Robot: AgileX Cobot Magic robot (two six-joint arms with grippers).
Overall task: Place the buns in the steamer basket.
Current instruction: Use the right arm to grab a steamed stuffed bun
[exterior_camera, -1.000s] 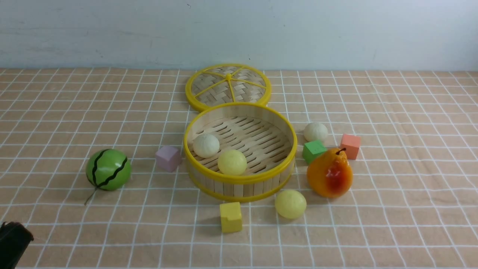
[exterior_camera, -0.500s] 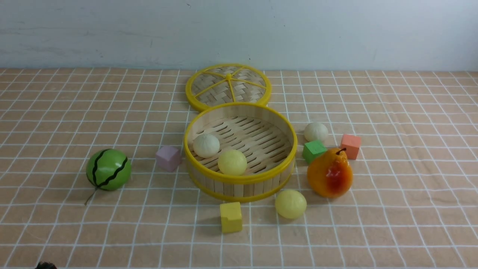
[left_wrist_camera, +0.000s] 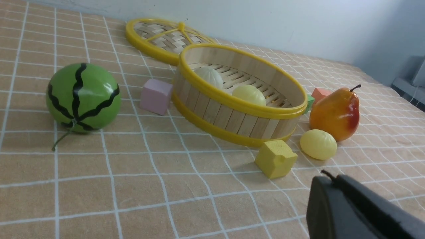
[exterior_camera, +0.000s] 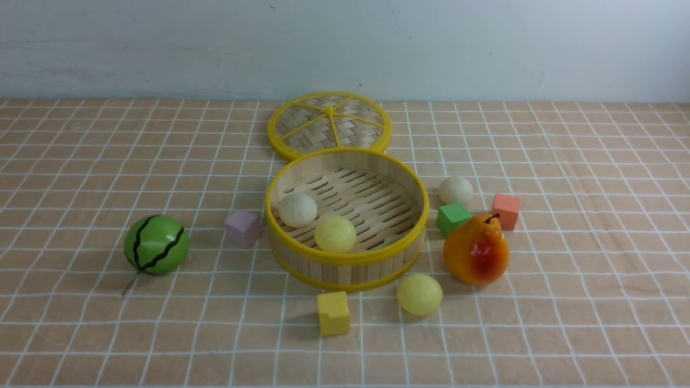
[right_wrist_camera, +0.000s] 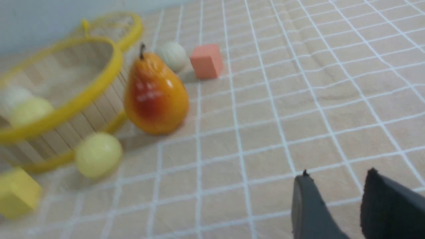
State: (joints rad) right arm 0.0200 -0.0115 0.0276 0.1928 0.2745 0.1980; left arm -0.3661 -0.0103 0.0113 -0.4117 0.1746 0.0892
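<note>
The steamer basket [exterior_camera: 347, 258] stands mid-table. It holds an off-white bun [exterior_camera: 297, 209] and a pale yellow bun [exterior_camera: 335, 234]. A second yellow bun [exterior_camera: 419, 293] lies on the cloth in front of the basket's right side. A second off-white bun [exterior_camera: 456, 190] lies to its right, behind the green cube. Neither gripper shows in the front view. In the left wrist view my left gripper [left_wrist_camera: 327, 177] is shut and empty, near the yellow cube. In the right wrist view my right gripper [right_wrist_camera: 338, 174] is open and empty, over bare cloth, apart from the yellow bun [right_wrist_camera: 98, 154].
A green striped watermelon ball [exterior_camera: 156, 244] sits at the left. A pear [exterior_camera: 476, 249] stands right of the basket. The woven lid [exterior_camera: 329, 124] lies behind it. Pink [exterior_camera: 243, 228], yellow [exterior_camera: 333, 313], green [exterior_camera: 453, 217] and salmon [exterior_camera: 505, 210] cubes surround the basket.
The dark tip of my left gripper at the front view's bottom left corner has dropped out of that view. The buns and the other objects have not moved.
</note>
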